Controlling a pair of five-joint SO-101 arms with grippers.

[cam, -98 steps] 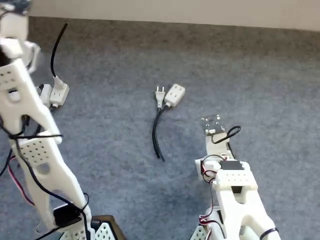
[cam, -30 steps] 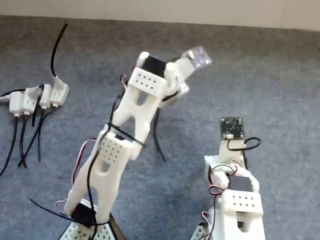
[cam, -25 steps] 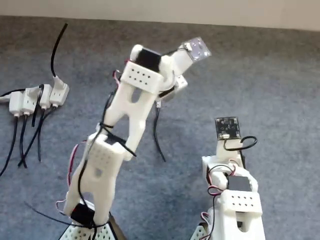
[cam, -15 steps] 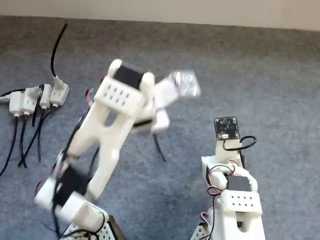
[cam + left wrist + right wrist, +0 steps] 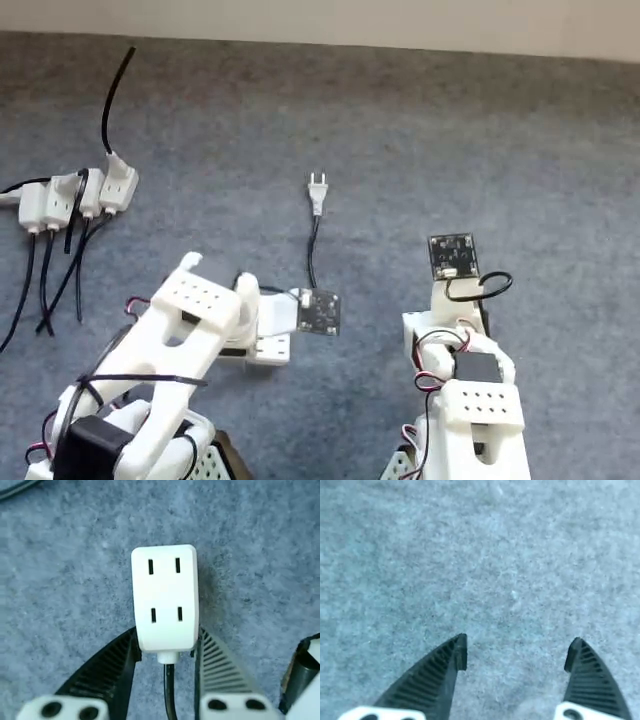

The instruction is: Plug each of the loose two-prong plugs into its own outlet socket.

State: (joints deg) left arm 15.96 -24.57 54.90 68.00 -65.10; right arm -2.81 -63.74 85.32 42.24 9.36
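A loose two-prong plug (image 5: 318, 190) lies on the grey carpet in mid-table, its black cord (image 5: 312, 255) trailing toward me. My left gripper (image 5: 165, 635) is shut on a white outlet socket (image 5: 164, 597), pinching the cord end, with the slotted face turned to the camera. From above, that socket (image 5: 264, 351) sits low beside the left arm (image 5: 190, 320), well short of the plug. My right gripper (image 5: 519, 647) is open over bare carpet with nothing between its fingers. The right arm (image 5: 465, 375) stays near the front edge.
Several white sockets with plugs in them (image 5: 75, 195) lie in a row at the far left, black cords (image 5: 50, 270) trailing toward me. One black cord (image 5: 112, 90) curves up toward the back. A pale wall strip runs along the far edge.
The left arm pulled back from mid-table to the near left, carrying the socket away from the plug. The plug stayed on the carpet. The right arm has held still for the last second.
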